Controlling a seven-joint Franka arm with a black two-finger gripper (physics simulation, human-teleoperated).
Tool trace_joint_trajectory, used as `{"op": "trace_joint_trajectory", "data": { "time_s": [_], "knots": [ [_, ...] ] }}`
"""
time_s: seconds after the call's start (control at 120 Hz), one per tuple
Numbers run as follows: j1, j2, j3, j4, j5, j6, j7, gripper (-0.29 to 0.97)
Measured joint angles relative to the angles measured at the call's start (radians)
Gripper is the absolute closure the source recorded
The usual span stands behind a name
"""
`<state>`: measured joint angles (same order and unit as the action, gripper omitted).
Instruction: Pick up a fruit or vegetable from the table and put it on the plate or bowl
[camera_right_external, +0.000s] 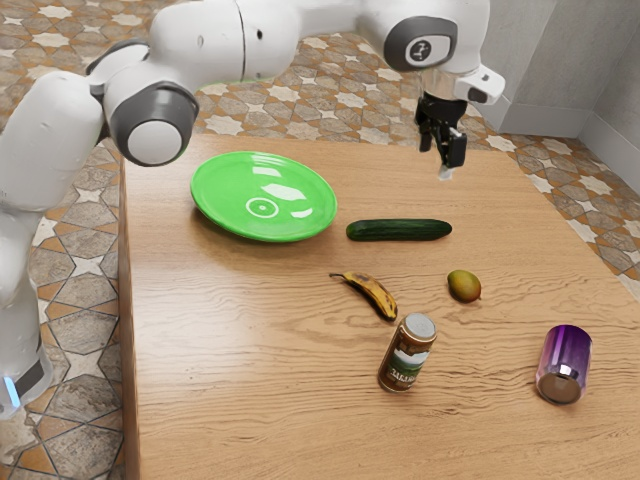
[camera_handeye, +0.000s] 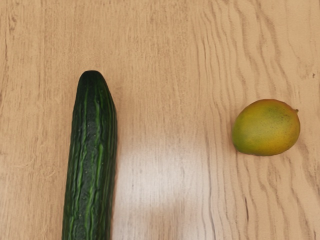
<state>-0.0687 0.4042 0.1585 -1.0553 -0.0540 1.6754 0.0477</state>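
A bright green plate (camera_right_external: 225, 180) lies on the wooden table at the exterior view's left. To its right rests a long dark cucumber (camera_right_external: 398, 230) (camera_handeye: 90, 160). In front of that are a spotted banana (camera_right_external: 372, 293) and a small yellow-green mango (camera_right_external: 464, 286) (camera_handeye: 265, 127). My black gripper (camera_right_external: 441, 158) hangs in the air above the table, behind the cucumber's right end. It is open, with nothing between the fingers. In the wrist view the cucumber and mango lie apart on bare wood below my hand.
A brown labelled can (camera_right_external: 407, 352) stands upright near the front, just past the banana. A purple can (camera_right_external: 563, 363) lies on its side at the front right. The table's left edge (camera_right_external: 125, 300) drops to a tiled floor.
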Motion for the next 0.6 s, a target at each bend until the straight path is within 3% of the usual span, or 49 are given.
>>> {"op": "trace_joint_trajectory", "data": {
  "time_s": [0.092,0.167,0.35,0.6],
  "knots": [
    [0.018,0.174,0.005,0.218,-0.035,-0.023,0.002,0.0],
    [0.031,0.243,0.003,0.298,-0.05,-0.046,0.003,0.0],
    [0.035,0.322,-0.001,0.329,-0.064,-0.072,0.004,0.0],
    [0.02,0.334,-0.002,0.327,-0.068,-0.085,0.005,0.0]
  ]
}}
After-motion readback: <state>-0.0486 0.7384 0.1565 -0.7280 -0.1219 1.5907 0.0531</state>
